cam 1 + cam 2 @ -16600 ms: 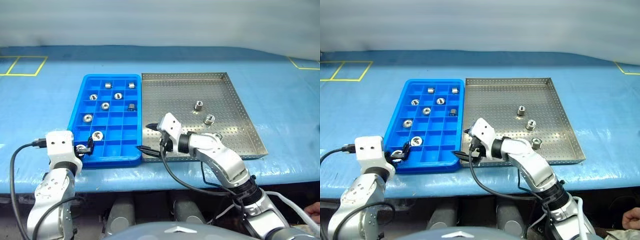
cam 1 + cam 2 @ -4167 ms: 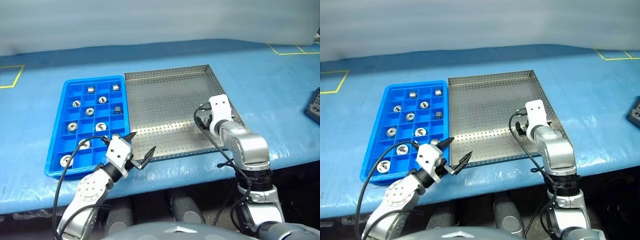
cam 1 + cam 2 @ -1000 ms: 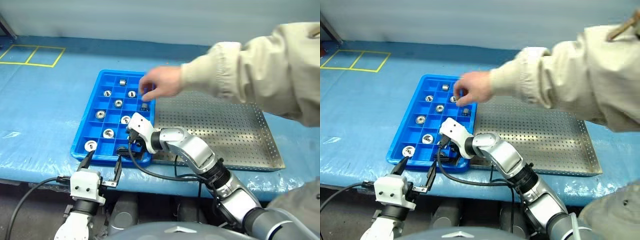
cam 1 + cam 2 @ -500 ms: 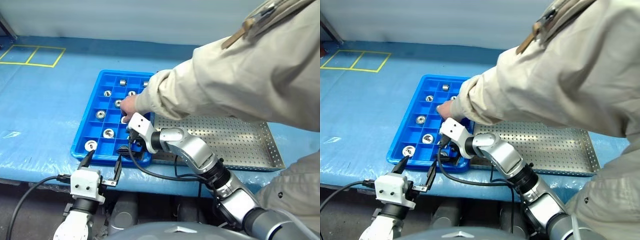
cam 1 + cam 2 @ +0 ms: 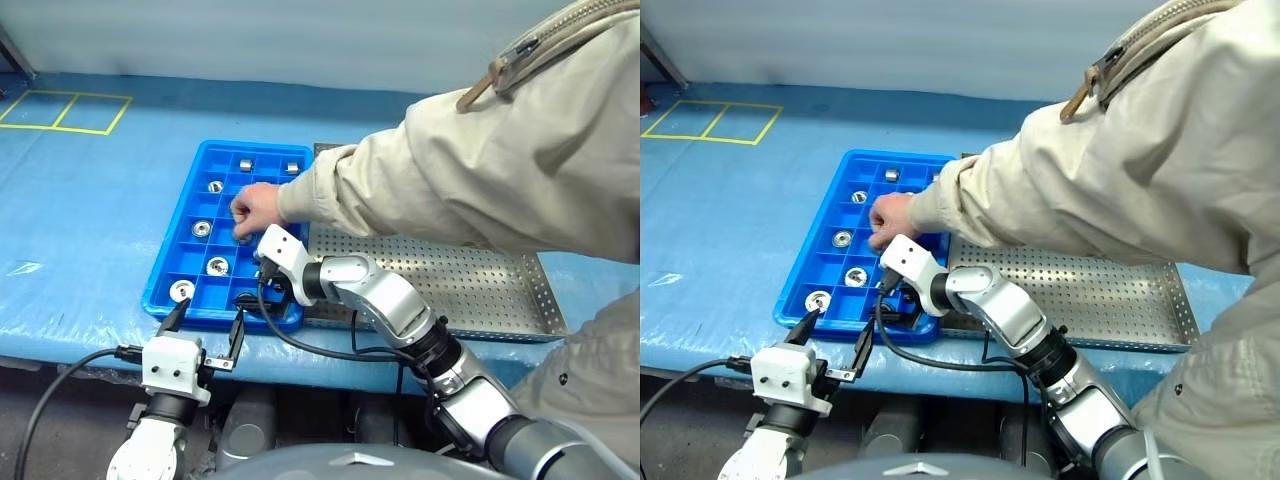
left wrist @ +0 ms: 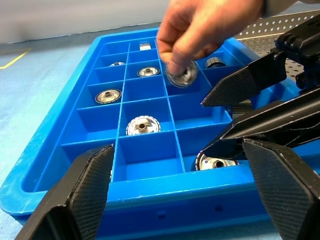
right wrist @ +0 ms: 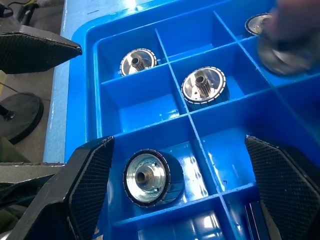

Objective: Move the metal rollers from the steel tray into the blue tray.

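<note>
Mostly done, by the look of it: the metal rollers point(image 5: 217, 266) sit 1 per cell in the blue tray point(image 5: 172, 262), approx 7 visible in the head views, and what shows of the steel tray point(image 5: 470, 290) has no roller on its perforated floor, though a person's sleeve point(image 5: 450, 190) covers its far part, so can't rule out a stray there. A person's hand point(image 5: 256, 208) reaches over the blue tray and pinches 1 roller above a middle cell, so the count may be changing.

R gripper point(image 5: 252, 299) hangs over the near right corner of the blue tray, angled down across it, fingers apart w/ nothing between them; 1 roller lies in the cell right below. L gripper point(image 5: 208, 331) sits level just short of the tray's near edge, pointing fwd, fingers wide apart, empty.
</note>
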Tool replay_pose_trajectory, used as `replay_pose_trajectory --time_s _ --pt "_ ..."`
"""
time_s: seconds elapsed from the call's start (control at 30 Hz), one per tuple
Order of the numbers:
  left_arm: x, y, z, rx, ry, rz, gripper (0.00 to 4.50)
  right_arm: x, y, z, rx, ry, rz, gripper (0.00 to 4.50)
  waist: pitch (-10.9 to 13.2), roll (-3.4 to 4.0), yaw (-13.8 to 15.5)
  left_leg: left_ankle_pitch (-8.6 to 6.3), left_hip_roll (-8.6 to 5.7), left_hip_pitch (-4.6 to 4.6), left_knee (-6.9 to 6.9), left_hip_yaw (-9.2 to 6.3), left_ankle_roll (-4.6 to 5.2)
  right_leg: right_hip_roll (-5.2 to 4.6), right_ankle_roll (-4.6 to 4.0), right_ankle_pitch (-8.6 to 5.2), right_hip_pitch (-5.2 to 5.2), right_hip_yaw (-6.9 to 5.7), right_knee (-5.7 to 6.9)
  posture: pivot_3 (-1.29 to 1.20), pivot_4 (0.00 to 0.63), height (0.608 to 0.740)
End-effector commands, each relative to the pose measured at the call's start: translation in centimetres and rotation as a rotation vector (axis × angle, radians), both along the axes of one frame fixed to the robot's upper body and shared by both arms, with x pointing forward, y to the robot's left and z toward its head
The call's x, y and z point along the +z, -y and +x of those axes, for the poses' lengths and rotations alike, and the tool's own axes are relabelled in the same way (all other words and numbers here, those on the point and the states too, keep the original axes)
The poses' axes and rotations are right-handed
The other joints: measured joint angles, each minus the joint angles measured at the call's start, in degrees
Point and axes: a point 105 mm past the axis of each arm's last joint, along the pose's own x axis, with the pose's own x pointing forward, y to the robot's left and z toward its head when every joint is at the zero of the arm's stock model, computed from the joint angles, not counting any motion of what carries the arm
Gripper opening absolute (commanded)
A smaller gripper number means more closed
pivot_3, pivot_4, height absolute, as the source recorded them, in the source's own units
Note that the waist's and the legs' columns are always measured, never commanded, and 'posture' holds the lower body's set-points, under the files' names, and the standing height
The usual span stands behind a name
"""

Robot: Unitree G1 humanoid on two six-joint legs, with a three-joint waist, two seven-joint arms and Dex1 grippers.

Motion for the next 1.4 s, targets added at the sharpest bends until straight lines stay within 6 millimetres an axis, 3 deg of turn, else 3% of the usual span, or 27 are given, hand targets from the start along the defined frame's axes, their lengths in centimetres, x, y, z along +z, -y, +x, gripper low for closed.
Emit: replay_pose_trajectory --time_s 0.03,1.4 --pt "0.96 0.42 0.15 -0.023 0.038 -0.007 4.5 0.49 -0.42 -0.49 0.02 0.003 0.023 4.44 0.0 0.0 0.0 0.0 0.0 0.0 0.01 0.0 0.0 0.0 0.0 0.0 0.0 0.0 0.02 0.35 0.15 0.74" --pt "0.85 0.77 0.4 -0.047 0.036 -0.018 4.5 0.48 -0.33 -0.47 0.0 0.012 0.026 4.44 0.0 0.0 -0.5 0.01 0.01 0.12 0.09 0.0 -0.01 0.03 -0.11 -0.08 -0.05 0.02 0.41 0.33 0.15 0.74"
